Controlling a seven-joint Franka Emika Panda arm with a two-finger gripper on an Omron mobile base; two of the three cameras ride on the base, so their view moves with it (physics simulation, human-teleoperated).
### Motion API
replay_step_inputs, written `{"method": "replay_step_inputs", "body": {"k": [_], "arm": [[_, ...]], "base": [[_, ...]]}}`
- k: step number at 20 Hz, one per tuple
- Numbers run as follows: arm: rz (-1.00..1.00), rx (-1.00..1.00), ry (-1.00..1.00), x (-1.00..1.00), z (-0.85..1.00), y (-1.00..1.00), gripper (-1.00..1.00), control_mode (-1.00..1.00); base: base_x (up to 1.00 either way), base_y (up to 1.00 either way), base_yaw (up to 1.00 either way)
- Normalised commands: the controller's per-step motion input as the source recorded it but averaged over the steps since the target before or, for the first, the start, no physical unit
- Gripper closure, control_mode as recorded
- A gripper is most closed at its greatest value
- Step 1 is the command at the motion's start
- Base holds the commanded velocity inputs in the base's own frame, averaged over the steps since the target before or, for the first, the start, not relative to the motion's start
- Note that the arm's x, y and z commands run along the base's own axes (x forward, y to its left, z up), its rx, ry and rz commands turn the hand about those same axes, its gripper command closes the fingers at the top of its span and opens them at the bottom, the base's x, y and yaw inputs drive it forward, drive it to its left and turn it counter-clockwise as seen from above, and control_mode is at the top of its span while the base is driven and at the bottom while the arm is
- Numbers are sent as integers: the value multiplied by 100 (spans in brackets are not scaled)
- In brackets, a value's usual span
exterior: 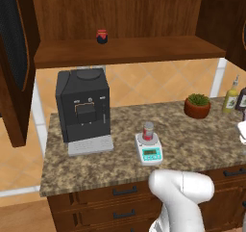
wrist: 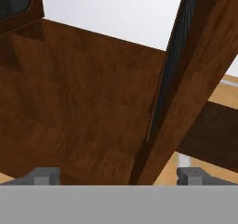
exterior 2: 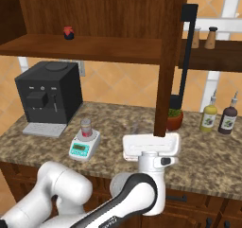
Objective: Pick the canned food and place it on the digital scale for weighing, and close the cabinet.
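The canned food is seen standing upright on the round platter of the digital scale, on the granite counter just right of the black coffee machine; the weighing part is judged done. What remains is the cabinet, whose doors stand open: the right door is viewed edge-on in the right base view, swung out over the counter, with its black bar handle facing away from the shelf. The left door hangs open at the far left of the left base view. A squat dark jar with a red lid sits on the cabinet shelf, well back from the front edge.

The claw is held wide open and empty, its fingertips straddling the lower edge of the right door, which is looked up at in the hand view.

For the closing to go well, the door should be pushed on its outer face, far from the hinge, with a flat contact rather than a pinch, and the arc of the door followed so the tips are not dragged along the wood. The potted plant and the bottles stand below the door's sweep and should be kept clear of the arm.
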Motion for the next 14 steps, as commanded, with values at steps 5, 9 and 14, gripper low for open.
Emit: {"method": "replay_step_inputs", "body": {"k": [5, 9, 14], "arm": [[-22, 1, -2, -2, 40, -43, -100, -100], [-20, 3, 7, 0, 30, -54, -100, -100], [-15, 5, 0, 0, 14, -73, -100, -100]], "base": [[0, 0, 0], [0, 0, 0], [0, 0, 0]]}}
